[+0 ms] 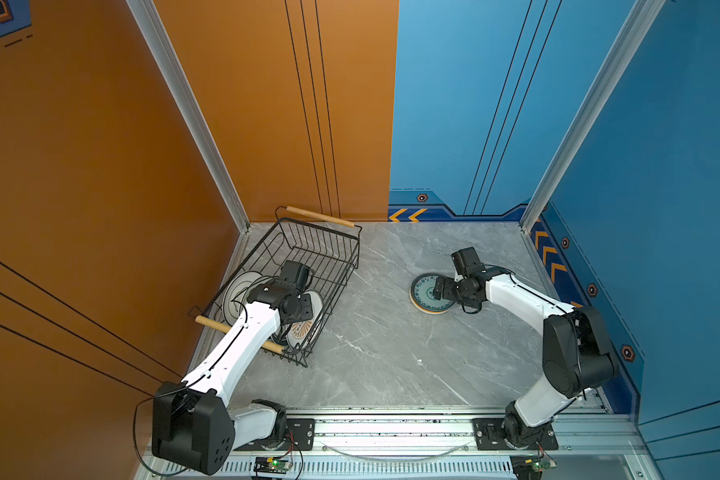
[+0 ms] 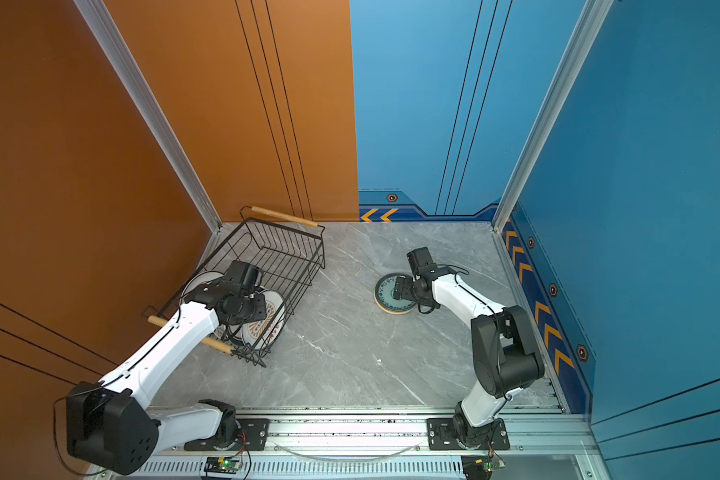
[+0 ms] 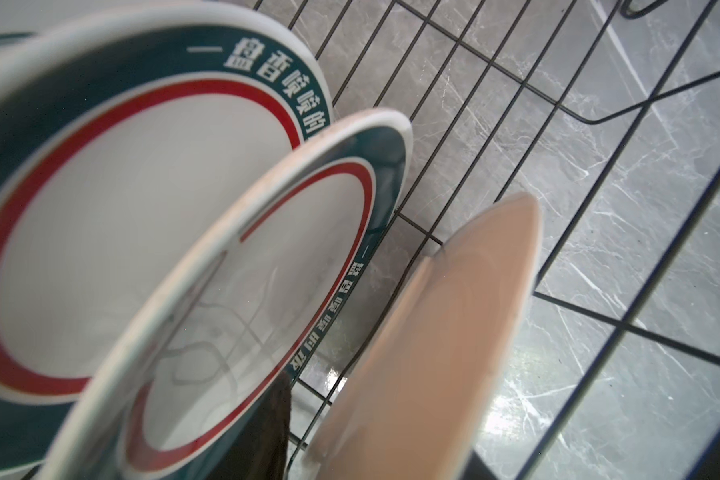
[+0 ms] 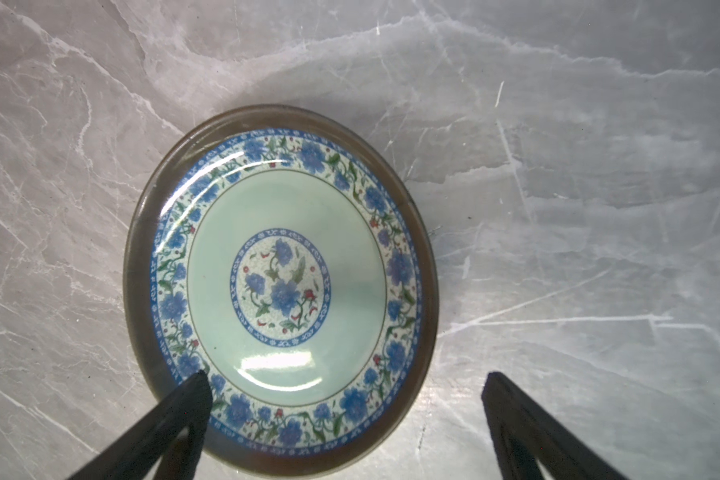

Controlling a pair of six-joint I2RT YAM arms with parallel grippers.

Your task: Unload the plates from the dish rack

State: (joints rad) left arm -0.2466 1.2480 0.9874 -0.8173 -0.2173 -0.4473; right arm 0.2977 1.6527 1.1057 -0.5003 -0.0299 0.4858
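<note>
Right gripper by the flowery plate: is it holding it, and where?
Nothing is held: the right gripper stands open above the flowery plate, which lies flat.

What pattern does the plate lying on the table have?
The plate: blue flowers, pale green centre; right wrist view.

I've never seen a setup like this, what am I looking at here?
A left arm and a right arm, both robotic, stand at a marble table. Both top views look down on everything; the other two pictures come from cameras on each arm's wrist. In the black wire dish rack stand white plates with green and red rings and a peach plate. The left end effector reaches among them; a grip isn't clear. The right end effector hovers open, empty, over a floral plate topping a stack.
</note>
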